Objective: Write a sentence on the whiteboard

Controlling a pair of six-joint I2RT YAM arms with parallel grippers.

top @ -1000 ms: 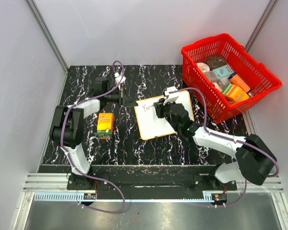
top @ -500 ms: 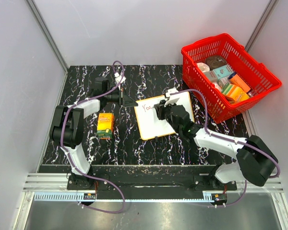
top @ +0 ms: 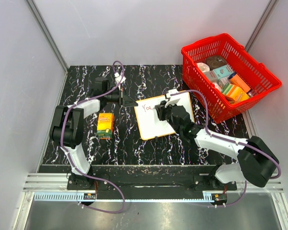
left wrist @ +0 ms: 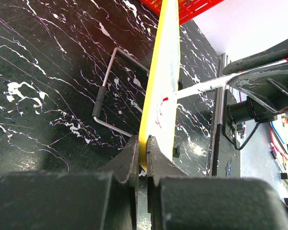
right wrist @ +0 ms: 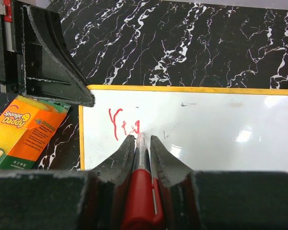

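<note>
The whiteboard [top: 158, 122] with a thin orange-yellow rim lies at the table's middle; it also shows in the right wrist view [right wrist: 206, 129] and edge-on in the left wrist view [left wrist: 164, 72]. My left gripper [top: 129, 102] is shut on its left edge [left wrist: 143, 153]. My right gripper [top: 161, 111] is shut on a red marker [right wrist: 143, 191] whose tip touches the board. The sentence [right wrist: 125, 125] so reads as red strokes "Yo" and a started letter near the board's upper left, also seen from above [top: 146, 108].
An orange sponge box [top: 105, 125] lies left of the board, also in the right wrist view [right wrist: 24, 130]. A red basket [top: 230, 74] full of packages stands at the back right. A wire stand [left wrist: 116, 91] lies under the board.
My right gripper with the marker has moved slightly right along the board, and the red writing has grown by a stroke. The left arm has not moved.
</note>
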